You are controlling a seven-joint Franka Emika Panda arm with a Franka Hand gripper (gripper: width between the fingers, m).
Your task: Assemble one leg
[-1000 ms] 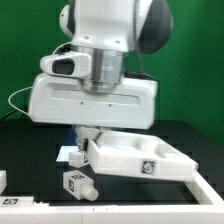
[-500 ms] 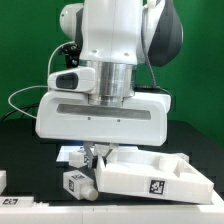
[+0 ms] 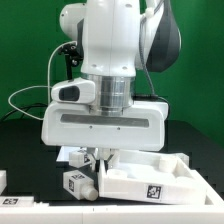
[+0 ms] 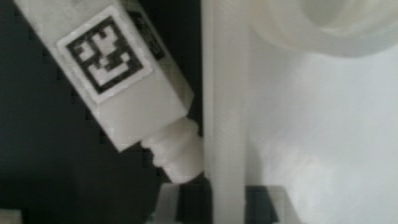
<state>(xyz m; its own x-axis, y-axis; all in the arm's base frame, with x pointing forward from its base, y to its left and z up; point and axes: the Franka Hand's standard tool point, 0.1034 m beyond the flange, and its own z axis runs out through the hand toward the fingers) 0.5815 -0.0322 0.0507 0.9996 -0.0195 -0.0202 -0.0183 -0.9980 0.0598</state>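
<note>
The leg [image 3: 78,183] is a small white peg with a black-and-white tag, lying on the black table just at the exterior view's left of the large white rimmed panel [image 3: 150,172]. In the wrist view the tagged part behind the leg [image 4: 118,75] lies slanted, and its narrow stub end [image 4: 178,160] is by the panel's rim [image 4: 228,90]. My gripper [image 3: 103,160] hangs over the panel's near-left corner. In the wrist view my gripper [image 4: 222,205] has its dark fingers on either side of that rim, shut on it.
A second small white tagged part [image 3: 70,155] lies behind the leg. The marker board [image 3: 12,204] lies along the front edge at the exterior view's left. A white strip [image 3: 140,216] runs along the front. Cables hang behind the arm at the left.
The arm has come lower and nearer with the panel. The panel has shifted toward the exterior view's right and down, its corner now beside the leg. The leg has stayed put.
</note>
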